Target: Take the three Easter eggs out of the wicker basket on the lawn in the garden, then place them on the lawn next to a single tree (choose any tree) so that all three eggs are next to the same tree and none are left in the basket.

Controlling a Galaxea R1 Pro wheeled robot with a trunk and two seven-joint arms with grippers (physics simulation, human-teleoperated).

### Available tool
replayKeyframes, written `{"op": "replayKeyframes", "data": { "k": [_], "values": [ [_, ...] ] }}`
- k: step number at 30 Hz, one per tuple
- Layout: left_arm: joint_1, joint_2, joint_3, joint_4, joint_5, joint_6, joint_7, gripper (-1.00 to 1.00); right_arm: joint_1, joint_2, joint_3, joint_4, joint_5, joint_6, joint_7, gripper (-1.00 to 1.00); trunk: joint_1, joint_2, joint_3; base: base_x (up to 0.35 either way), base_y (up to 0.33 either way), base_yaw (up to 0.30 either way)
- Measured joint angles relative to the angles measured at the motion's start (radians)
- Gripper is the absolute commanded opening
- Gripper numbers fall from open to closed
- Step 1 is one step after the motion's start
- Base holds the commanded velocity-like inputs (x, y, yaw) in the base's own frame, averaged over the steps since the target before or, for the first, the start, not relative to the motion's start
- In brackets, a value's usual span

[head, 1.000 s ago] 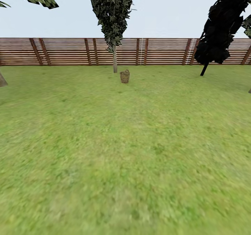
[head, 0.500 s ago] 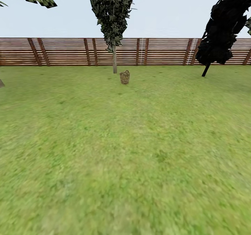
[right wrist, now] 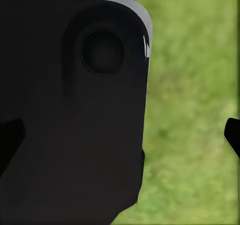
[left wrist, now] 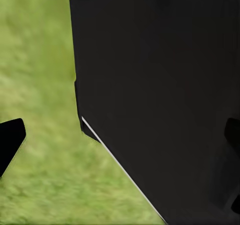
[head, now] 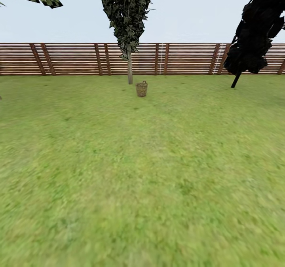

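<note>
We have rolled a bit closer to the basket (head: pixel 141 89) by the tree (head: pixel 130 67); both our claws look open, holding nothing.

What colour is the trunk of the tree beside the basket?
Pale grey-beige; the tree trunk shows best in the head view, just left of the wicker basket.
</note>
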Motion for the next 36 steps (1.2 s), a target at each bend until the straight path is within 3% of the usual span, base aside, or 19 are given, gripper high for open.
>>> {"op": "replayKeyframes", "data": {
  "k": [36],
  "values": [
    [0.000, -0.001, 0.000, 0.000, 0.000, 0.000, 0.000, 1.00, 0.000, 0.000, 0.000, -0.001, 0.004, -0.005, 0.000, 1.00, 0.000, 0.000, 0.000, 0.326, 0.000, 0.000]
  ]
}}
